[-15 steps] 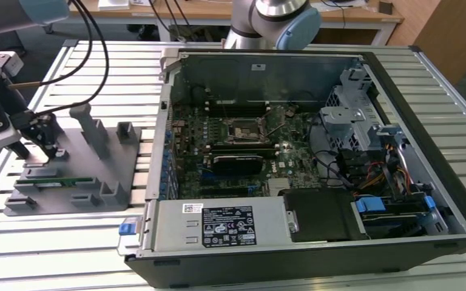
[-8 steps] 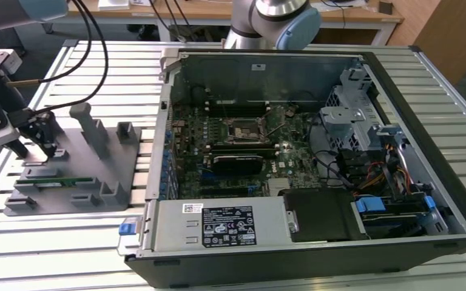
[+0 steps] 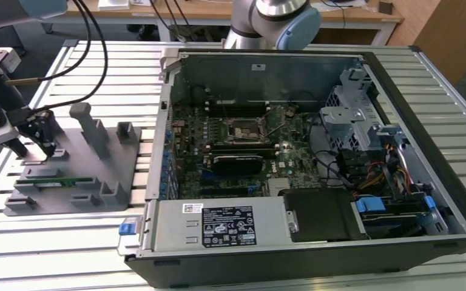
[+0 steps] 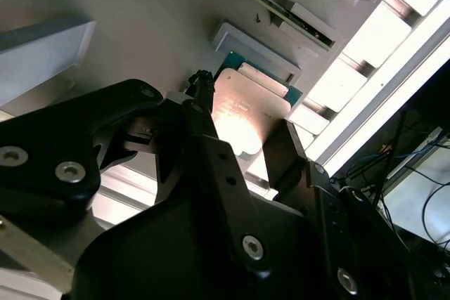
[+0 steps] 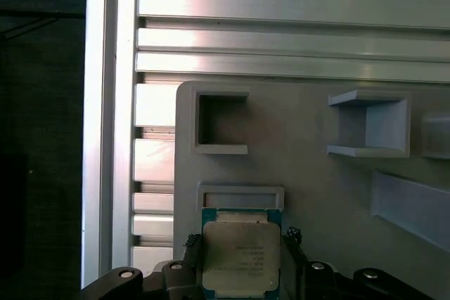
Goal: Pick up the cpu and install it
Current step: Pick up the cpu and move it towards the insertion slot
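Observation:
The cpu (image 5: 240,261), a flat square chip with a pale metal top and a green rim, lies in its seat on the grey fixture plate (image 5: 316,194) at the exterior view's left. My gripper (image 3: 34,151) is lowered over the cpu (image 3: 34,161), and its black fingertips (image 5: 191,241) stand on either side of the chip pressed against its edges. The second wrist view shows the gripper (image 4: 242,121) astride the cpu (image 4: 246,114). The gripper (image 5: 240,240) is closed on the cpu. The motherboard's socket (image 3: 241,129) sits inside the open computer case (image 3: 427,109).
The fixture plate (image 3: 95,182) carries upright grey blocks (image 3: 82,118) and a long green memory stick (image 3: 55,180). Cables hang above the plate. Beside the cpu are empty grey pockets (image 5: 221,123). The slatted metal table (image 3: 71,242) runs around the plate and the case.

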`<state>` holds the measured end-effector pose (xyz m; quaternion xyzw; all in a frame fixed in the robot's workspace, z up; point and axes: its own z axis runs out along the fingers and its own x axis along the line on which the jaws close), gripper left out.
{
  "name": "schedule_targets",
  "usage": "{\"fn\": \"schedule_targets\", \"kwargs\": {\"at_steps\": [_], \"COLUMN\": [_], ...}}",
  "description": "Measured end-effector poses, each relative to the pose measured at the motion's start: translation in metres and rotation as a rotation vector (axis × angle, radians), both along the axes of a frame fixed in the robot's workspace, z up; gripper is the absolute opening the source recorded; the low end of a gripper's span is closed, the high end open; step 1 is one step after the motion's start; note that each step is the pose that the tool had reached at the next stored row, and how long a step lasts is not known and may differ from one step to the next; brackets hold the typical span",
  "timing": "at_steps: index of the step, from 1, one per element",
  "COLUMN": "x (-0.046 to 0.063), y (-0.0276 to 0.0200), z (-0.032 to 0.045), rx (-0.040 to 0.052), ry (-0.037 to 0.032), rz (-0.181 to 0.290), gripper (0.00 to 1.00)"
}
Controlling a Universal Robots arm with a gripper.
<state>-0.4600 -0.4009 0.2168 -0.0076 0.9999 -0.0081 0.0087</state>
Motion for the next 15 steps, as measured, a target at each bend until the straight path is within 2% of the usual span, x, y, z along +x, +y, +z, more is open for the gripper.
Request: {"fn": "schedule_targets", "kwargs": {"at_steps": [15], "x": [0.0], "y": [0.0007], "z": [0.0054], "rx": [0.0], "ry": [0.0], "rz": [0.0], "gripper": [0.53]}}
